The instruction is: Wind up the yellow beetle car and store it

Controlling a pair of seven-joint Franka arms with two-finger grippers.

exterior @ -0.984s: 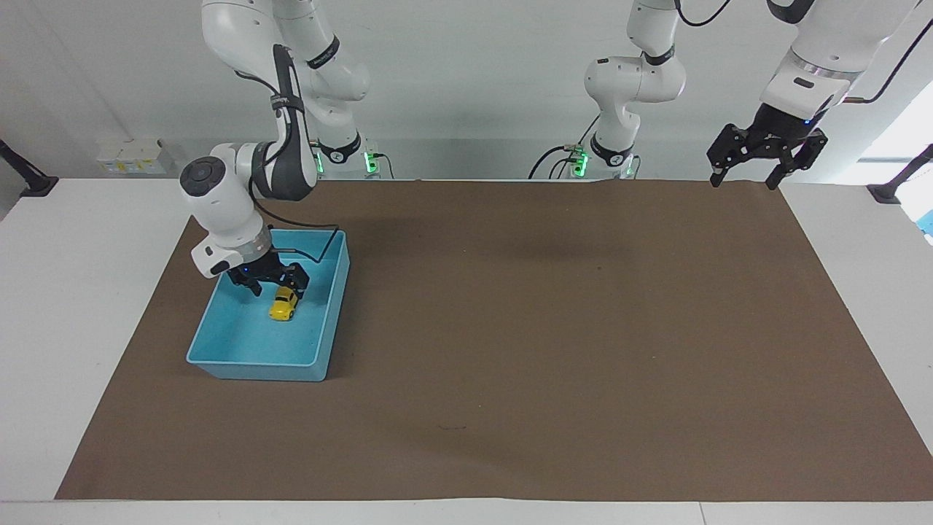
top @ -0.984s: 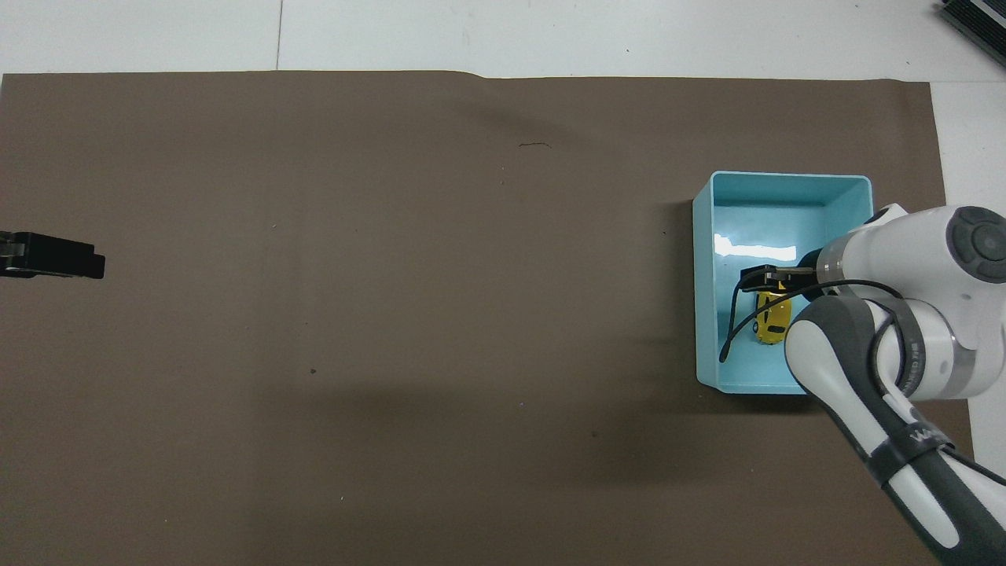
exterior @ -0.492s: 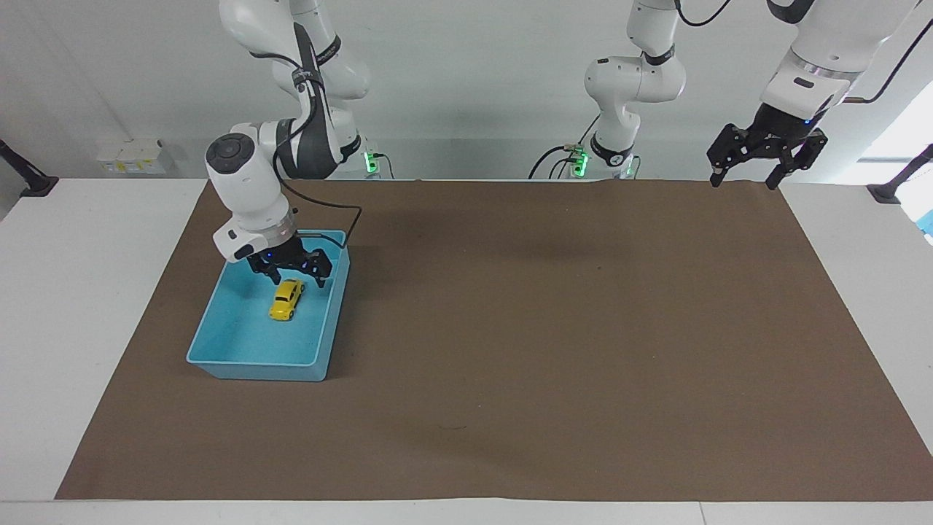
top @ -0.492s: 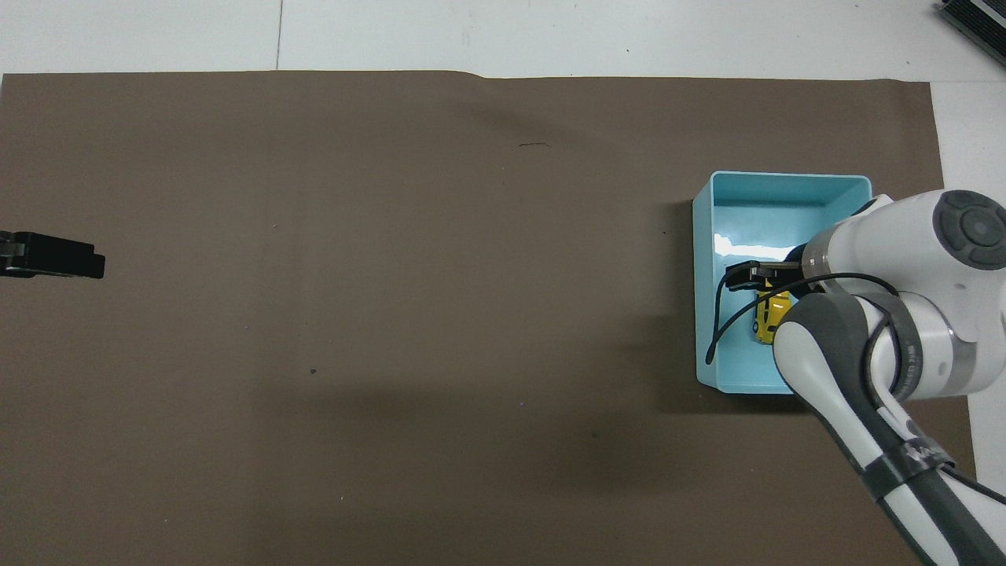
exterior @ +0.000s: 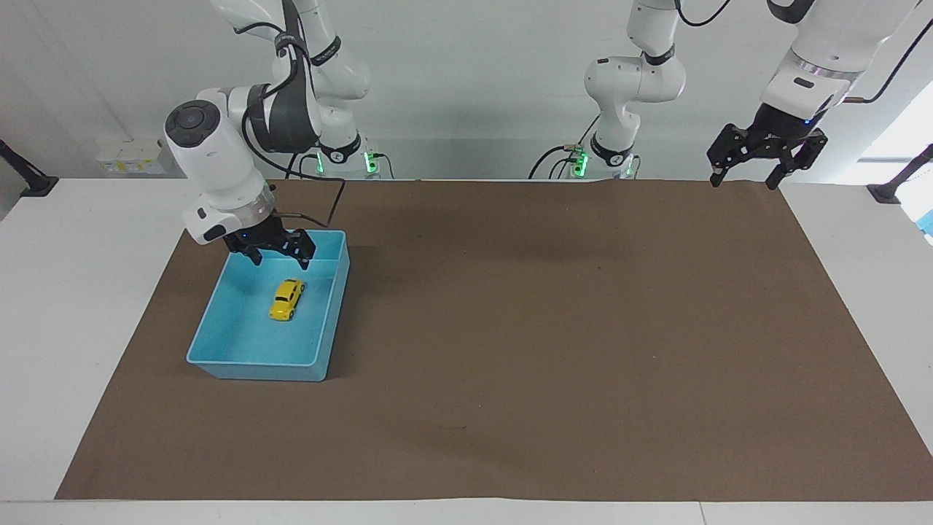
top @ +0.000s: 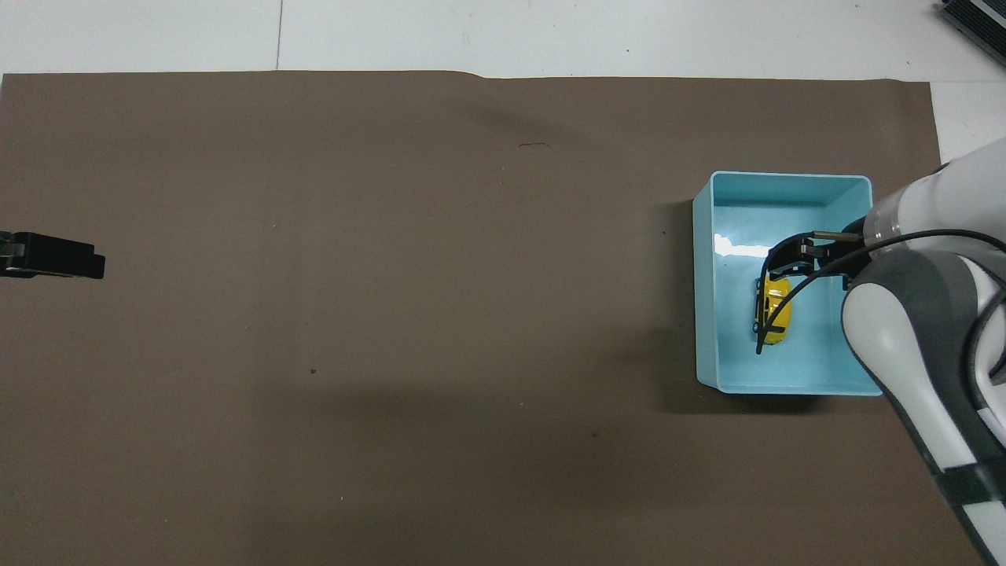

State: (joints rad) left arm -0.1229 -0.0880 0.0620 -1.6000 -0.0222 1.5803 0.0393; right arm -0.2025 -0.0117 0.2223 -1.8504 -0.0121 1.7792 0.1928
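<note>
Right gripper [exterior: 271, 257]: in your facing view it hangs with jaws spread and empty over the blue bin [exterior: 219, 328], above the bin's end nearer the robots. Yellow beetle car [exterior: 286, 300]: you find it on the bin's floor, on its wheels, apart from the fingertips. Left gripper [exterior: 765, 155]: jaws apart, holding nothing, waiting over the brown mat [exterior: 554, 328], well apart from the bin at the left arm's end.

Overhead view: right gripper [top: 802, 255] covers the car [top: 774, 318] at its farther end; the bin [top: 703, 291] sits on the mat [top: 354, 314]. Left gripper [top: 51, 255] shows only its tip, well apart from the bin.
</note>
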